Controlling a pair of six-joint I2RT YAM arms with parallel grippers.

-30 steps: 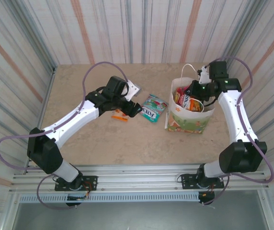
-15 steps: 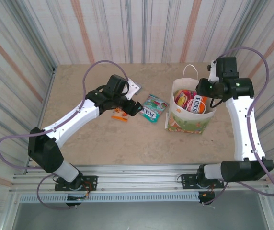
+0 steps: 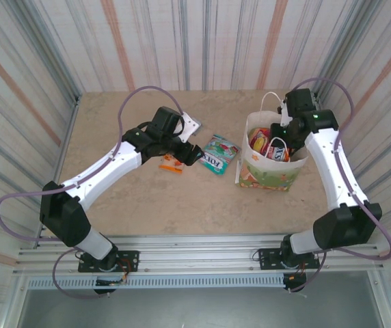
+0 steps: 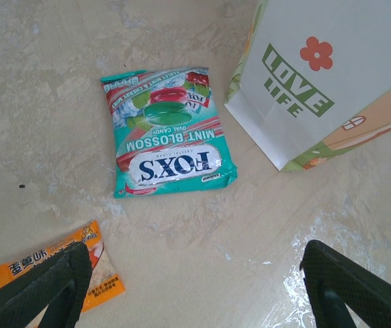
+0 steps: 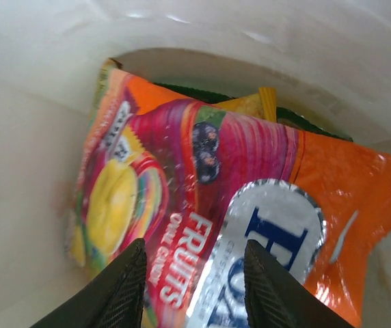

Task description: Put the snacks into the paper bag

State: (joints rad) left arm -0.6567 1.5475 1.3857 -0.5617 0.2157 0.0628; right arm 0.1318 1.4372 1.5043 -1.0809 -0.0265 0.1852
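Your left gripper [image 4: 195,294] hangs released, fingers [image 4: 38,290] wide apart, at the frame's bottom over the table [image 4: 45,102]. The teal packet [image 4: 171,140] lies at centre, the small orange packet [image 4: 59,263] at lower left, and the bag [image 4: 332,75] at upper right. Your right gripper [image 5: 192,287] is also released, inside the bag and above an orange Fruits packet [image 5: 202,205].

You see a beige marbled desk [image 3: 182,205], striped panels [image 3: 202,41] on three sides and a metal rail [image 3: 202,249] along its near edge.
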